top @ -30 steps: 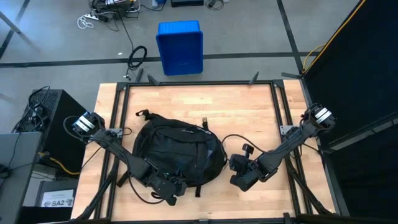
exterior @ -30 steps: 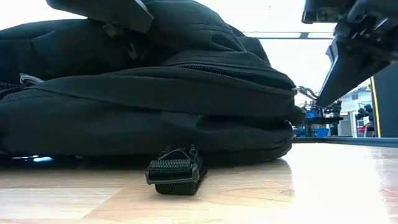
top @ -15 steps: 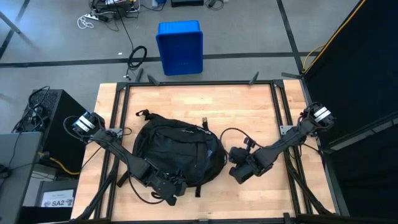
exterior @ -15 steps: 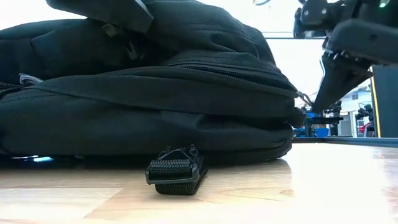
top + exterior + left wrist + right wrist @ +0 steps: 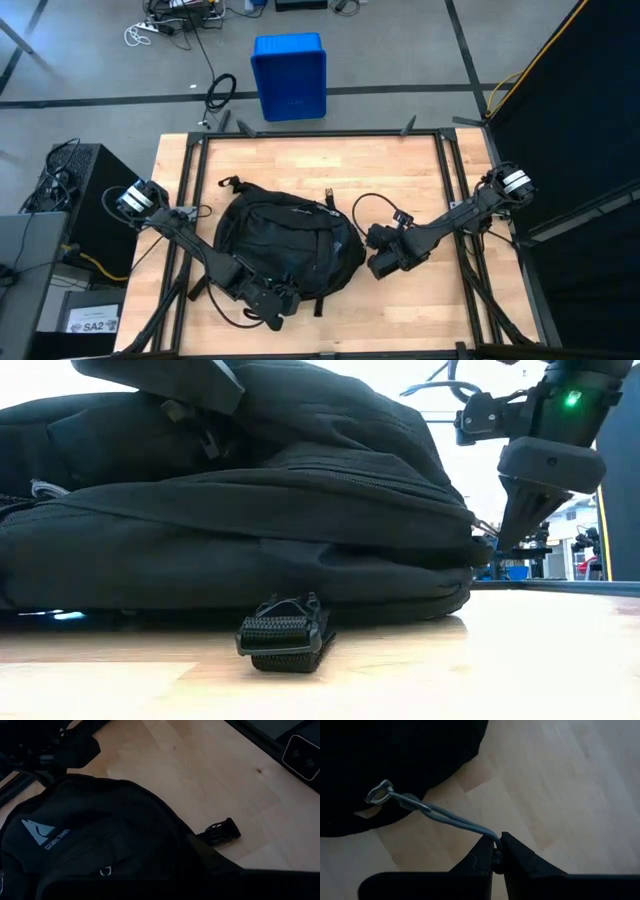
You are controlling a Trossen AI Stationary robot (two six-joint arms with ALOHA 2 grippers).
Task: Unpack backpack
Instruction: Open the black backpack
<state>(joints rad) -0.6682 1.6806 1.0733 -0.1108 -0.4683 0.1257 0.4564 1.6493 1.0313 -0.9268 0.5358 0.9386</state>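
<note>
One backpack (image 5: 285, 245) is seen lying on the table (image 5: 400, 185), between two arms. Its zip pull (image 5: 440, 814) is pinched by the right gripper (image 5: 496, 854), fingers pressed together on it at the bag's right edge. The left gripper (image 5: 272, 300) is kept closed at the near edge, beside one strap buckle (image 5: 283, 636). One blue bin (image 5: 289, 75) is seen beyond the table.

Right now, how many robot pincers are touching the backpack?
2. The left pincer presses on the backpack at its near edge; the right pincer pinches its zipper pull on the right side.
</note>
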